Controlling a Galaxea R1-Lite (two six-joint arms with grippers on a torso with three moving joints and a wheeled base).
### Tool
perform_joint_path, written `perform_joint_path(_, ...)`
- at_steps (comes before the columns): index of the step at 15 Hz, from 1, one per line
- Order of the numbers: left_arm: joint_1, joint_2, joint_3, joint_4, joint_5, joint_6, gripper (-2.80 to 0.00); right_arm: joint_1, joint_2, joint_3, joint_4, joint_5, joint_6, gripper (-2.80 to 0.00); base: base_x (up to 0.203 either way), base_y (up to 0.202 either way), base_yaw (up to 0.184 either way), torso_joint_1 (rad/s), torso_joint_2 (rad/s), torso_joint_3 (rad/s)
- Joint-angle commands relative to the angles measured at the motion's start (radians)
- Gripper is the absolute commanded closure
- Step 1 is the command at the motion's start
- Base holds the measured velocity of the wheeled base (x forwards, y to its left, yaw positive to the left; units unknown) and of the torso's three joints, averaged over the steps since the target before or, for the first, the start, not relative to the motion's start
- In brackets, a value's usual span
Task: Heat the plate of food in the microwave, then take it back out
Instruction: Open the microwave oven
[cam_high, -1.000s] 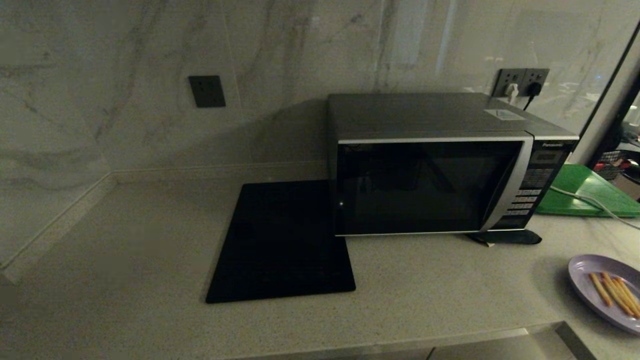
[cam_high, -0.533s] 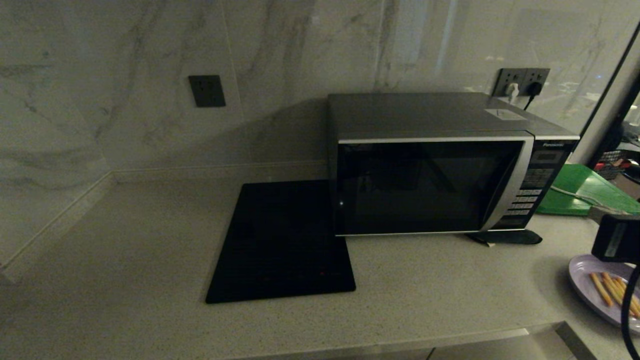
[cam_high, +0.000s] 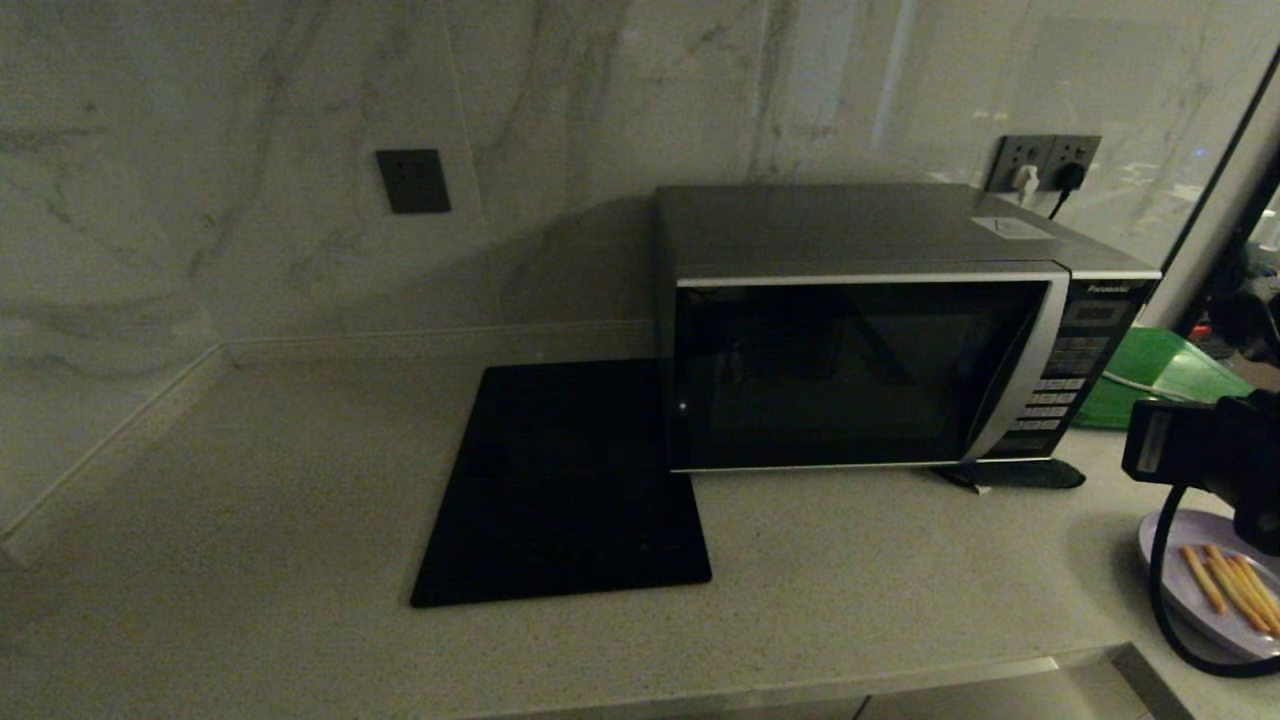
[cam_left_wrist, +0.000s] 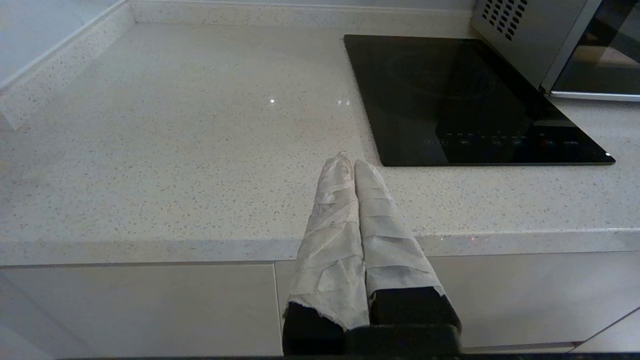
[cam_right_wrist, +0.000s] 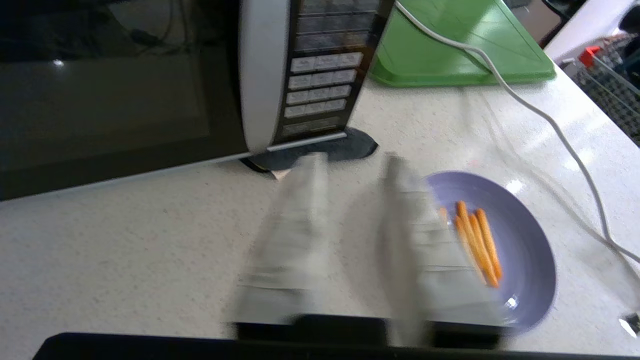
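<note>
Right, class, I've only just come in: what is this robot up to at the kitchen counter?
The right gripper hangs open and empty above the counter, in front of the microwave's button panel, beside the plate of food. The lavender plate with its orange sticks sits on the counter, untouched. The microwave has its door shut, so nothing has gone in yet. The left gripper is shut and idle at the counter's front edge, near the black glass cooktop.

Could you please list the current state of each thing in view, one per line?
microwave: door closed, display dark.
plate of food: on the counter, untouched.
right gripper: fingers open, empty, above the counter beside the plate.
left gripper: fingers shut, empty, parked at the counter edge.
induction hob: bare.
</note>
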Motion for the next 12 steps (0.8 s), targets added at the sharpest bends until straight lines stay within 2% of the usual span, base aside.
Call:
perform_joint_path(1,0.0,0.0,0.0,0.0,0.001,-0.002,0.0,0.014,0.009,0.003,-0.01,-0.008,0.002,-2.8,0.0,0.0,0.0,0.0,0.0,0.0)
perform_joint_path(3,0.0,0.0,0.0,0.0,0.001,-0.002,0.0,0.043,0.01,0.001,-0.011,-0.012,0.032,-2.8,0.0,0.0,0.0,0.0,0.0,0.0)
perform_joint_path(8,0.0,0.0,0.0,0.0,0.001,0.0,0.0,0.142,0.075,-0.035,0.01,-0.064,0.237,-2.8,0.0,0.0,0.0,0.0,0.0,0.0)
perform_joint_path(10,0.0,0.0,0.0,0.0,0.001,-0.001,0.0,0.146,0.102,-0.039,0.015,-0.105,0.248,-2.8,0.0,0.0,0.0,0.0,0.0,0.0)
perform_joint_path(12,0.0,0.0,0.0,0.0,0.001,-0.001,0.0,0.146,0.142,-0.071,0.007,-0.203,0.248,-2.8,0.0,0.0,0.0,0.0,0.0,0.0)
